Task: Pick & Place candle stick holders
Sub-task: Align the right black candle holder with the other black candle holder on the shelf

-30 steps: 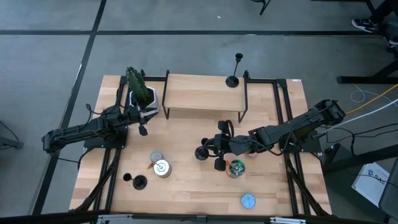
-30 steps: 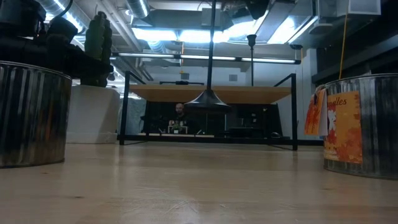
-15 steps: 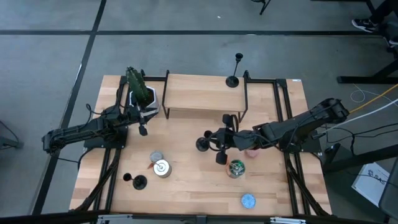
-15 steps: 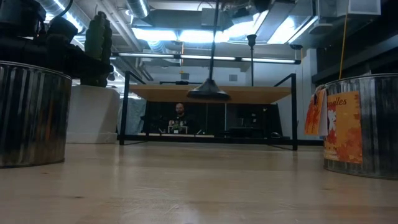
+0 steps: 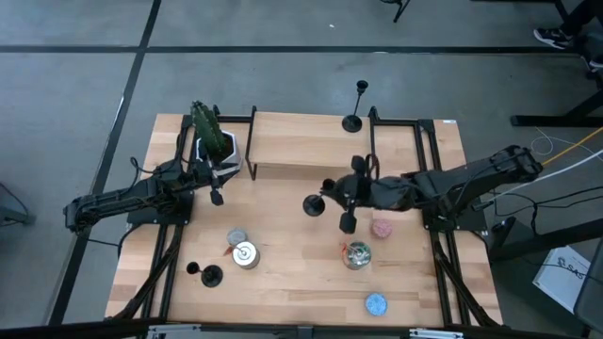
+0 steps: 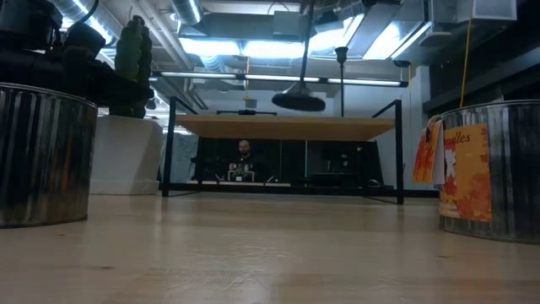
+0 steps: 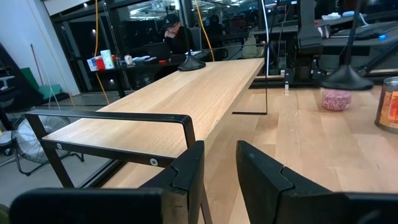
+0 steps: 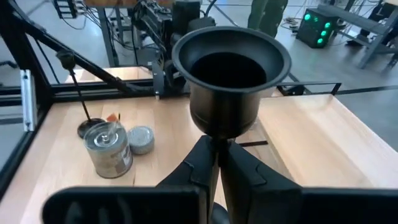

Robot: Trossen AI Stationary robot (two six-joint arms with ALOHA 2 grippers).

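My right gripper [image 5: 332, 195] is shut on a matte-black candle stick holder [image 6: 299, 100] over the middle of the table, in front of the wooden shelf [image 5: 306, 139]. Its cup [image 8: 230, 68] fills the right wrist view, and its round base [image 5: 312, 204] hangs in the air. A second holder [image 5: 353, 122] stands on its base on the shelf's far right. A third [image 5: 211, 276] stands on the table's near left. My left gripper [image 5: 217, 196] waits open and empty at the shelf's left end. My right gripper pinches the holder's thin stem [image 8: 217, 142] between its two fingers, just below the cup. The fingers come roughly level from the table's right and lie across the stem. The holder hangs nearly upright, slightly tilted, its base [image 6: 299, 100] lifted clear above shelf height.
A cactus in a white pot [image 5: 212, 141] stands at the shelf's left end. Two silver tins [image 5: 243, 252] sit near left, an orange-labelled tin [image 5: 356, 254] and a pink object [image 5: 382, 228] right of centre, and a blue disc [image 5: 376, 303] at the near edge.
My right gripper has gone up and toward the table's far and right edges, staying shut on the holder. The holder's base has risen from below the shelf top to above it.
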